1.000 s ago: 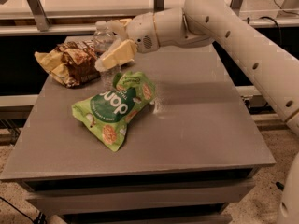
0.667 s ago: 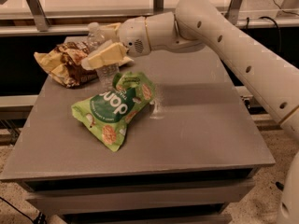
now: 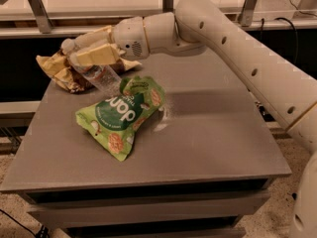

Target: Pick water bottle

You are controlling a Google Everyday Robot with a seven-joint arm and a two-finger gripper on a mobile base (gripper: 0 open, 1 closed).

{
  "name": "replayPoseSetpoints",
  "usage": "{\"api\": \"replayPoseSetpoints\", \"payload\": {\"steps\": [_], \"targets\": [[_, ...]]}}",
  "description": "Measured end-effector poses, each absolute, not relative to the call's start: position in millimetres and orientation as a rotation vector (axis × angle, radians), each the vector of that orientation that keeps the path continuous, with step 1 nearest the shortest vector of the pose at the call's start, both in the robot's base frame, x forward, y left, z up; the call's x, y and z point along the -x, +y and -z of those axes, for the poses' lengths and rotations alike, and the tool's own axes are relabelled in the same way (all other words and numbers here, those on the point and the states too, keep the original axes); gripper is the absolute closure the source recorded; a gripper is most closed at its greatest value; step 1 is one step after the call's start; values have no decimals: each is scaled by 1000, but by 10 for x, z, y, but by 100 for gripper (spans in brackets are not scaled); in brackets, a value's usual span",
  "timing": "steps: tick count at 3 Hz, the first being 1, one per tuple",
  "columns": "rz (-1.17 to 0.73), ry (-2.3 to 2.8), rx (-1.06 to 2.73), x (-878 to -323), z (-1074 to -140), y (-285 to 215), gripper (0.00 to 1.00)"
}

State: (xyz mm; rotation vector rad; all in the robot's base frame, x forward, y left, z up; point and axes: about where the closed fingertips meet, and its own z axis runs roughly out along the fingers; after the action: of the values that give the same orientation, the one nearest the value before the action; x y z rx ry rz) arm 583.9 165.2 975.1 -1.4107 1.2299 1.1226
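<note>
The water bottle (image 3: pixel 100 76) is clear and ribbed, with a white cap pointing up-left. It stands tilted on the back left of the grey table (image 3: pixel 218 128), its base just above the green bag's top. My gripper (image 3: pixel 80 50) reaches in from the right on the white arm (image 3: pixel 233 43). Its two cream fingers (image 3: pixel 96 56) sit on either side of the bottle's upper half and are closing on it. The label band is partly hidden by the lower finger.
A green snack bag (image 3: pixel 121 115) lies in the middle left of the table, right below the bottle. A brown-and-yellow snack bag (image 3: pixel 60 71) lies at the back left corner, behind the gripper. A shelf rail (image 3: pixel 39 4) runs behind the table.
The gripper has moved left to the bottle and its fingers are closing around it. The bottle, upright before, now leans with its cap to the upper left.
</note>
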Motion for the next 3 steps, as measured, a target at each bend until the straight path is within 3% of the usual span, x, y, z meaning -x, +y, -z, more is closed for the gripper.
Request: {"api": "replayPoseSetpoints", "payload": {"steps": [1,2,3], "targets": [[-1097,1248,1391,-5937,-9785,1538,90],[-1068,1263,1354,-6090,-9864,1353,100],[-1039,1255,1331,-6270,-10121,1061,100]]}}
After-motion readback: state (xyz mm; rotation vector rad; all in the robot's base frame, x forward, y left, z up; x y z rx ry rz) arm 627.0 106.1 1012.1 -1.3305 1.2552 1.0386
